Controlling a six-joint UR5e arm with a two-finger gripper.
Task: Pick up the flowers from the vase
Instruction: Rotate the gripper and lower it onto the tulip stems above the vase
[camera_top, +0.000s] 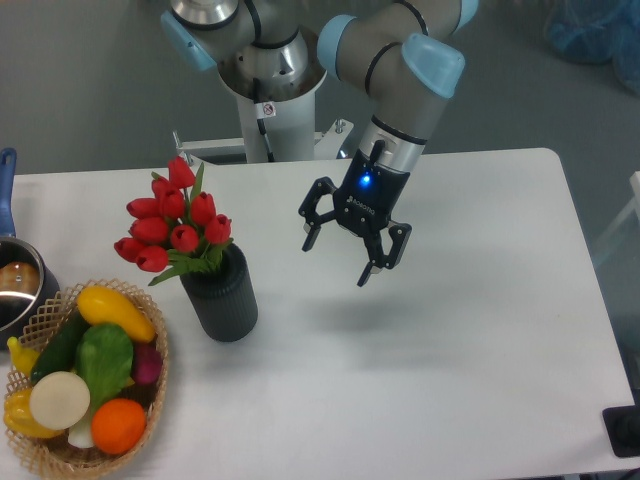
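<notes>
So the claw is hanging in the air a bit right of centre frame, fingers spread wide with nothing between them, tilted so it's leaning toward the left side of the picture. That reads to me like an approach pose: open early so it can slip around the stems without knocking anything. The flowers, a bunch of red tulip buds with green leaves, sit in the vase at middle left, and the bunch leans up and to the left out of the mouth rather than standing straight. The vase itself is dark, ribbed, upright on the white worktop. Claw and flowers are well apart, with bare worktop between them, so nothing's been grabbed yet; I'd call this the early reaching stage. Down in the lower left corner there's a wicker basket full of fake fruit and veg, just beside the vase, and a pot peeking in at the left edge. My guess is the tricky bit will be coming in from the right or above at stem level, since the basket crowds the other side and a sideways nudge could tip the vase.
</notes>
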